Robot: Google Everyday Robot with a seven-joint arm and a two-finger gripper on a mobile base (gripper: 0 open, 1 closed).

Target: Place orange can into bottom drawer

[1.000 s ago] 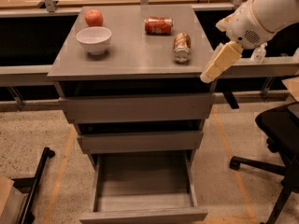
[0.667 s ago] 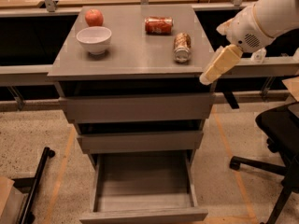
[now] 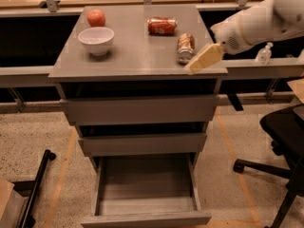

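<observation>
Cabinet top (image 3: pixel 137 58): red apple (image 3: pixel 96 17) at back left. White bowl (image 3: pixel 96 40) just in front of it, upright, not touching. Red can (image 3: pixel 162 25) on its side at back centre. Gripper (image 3: pixel 195 65) over the front right corner.

Ledge at right: small clear bottle (image 3: pixel 263 54).

Speckled floor (image 3: pixel 28 137): black office chair (image 3: pixel 285 127) at right, black bar (image 3: pixel 38 184) lower left, orange tape line (image 3: pixel 64 167) beside the cabinet.

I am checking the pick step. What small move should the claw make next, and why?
Probably move the claw a little sideways, onto the orange can. The claw hangs at the front right edge of the cabinet top, beside the can and not holding it. The bottom drawer is already open, so only the grasp is missing.
</observation>
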